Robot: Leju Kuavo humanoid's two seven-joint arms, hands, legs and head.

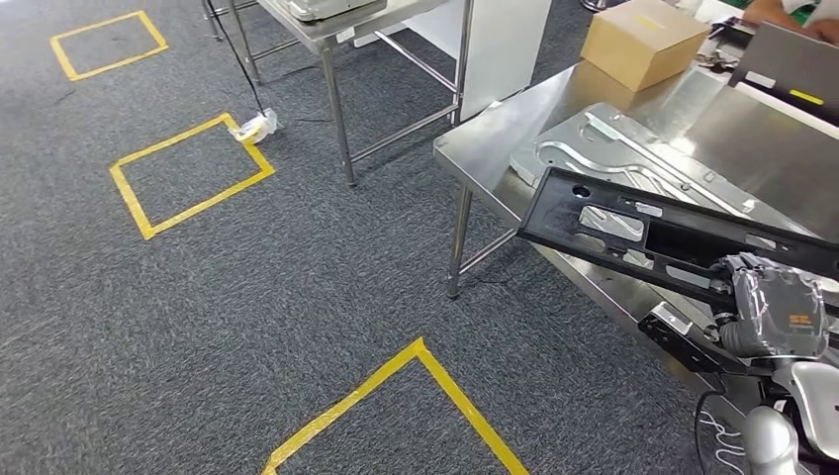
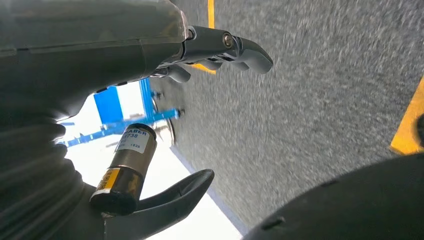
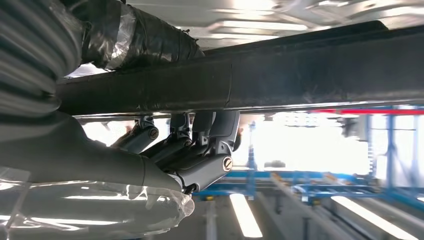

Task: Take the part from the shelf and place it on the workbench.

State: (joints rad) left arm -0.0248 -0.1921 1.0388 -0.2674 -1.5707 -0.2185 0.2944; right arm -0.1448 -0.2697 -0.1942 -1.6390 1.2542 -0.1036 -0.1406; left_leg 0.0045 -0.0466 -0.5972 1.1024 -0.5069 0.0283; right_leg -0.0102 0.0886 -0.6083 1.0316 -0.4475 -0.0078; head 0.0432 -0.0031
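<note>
My right hand (image 1: 777, 312), wrapped in clear plastic, grips a long black frame-like part (image 1: 653, 233) at its near edge. The part hangs tilted over the steel workbench (image 1: 485, 139), above a silver stamped metal panel (image 1: 623, 148) that lies on the bench. Close up in the right wrist view, the dark fingers (image 3: 197, 147) curl under the part's black bar (image 3: 280, 75) while the taped thumb lies on its other side. My left hand (image 2: 210, 50) hangs over grey carpet with fingers and thumb apart and nothing between them.
A cardboard box (image 1: 643, 40) and a dark tray (image 1: 792, 64) stand at the bench's far end, with a person's hand (image 1: 792, 12) near them. A second steel table (image 1: 336, 25) stands farther off. Yellow tape squares (image 1: 188, 173) mark the carpet.
</note>
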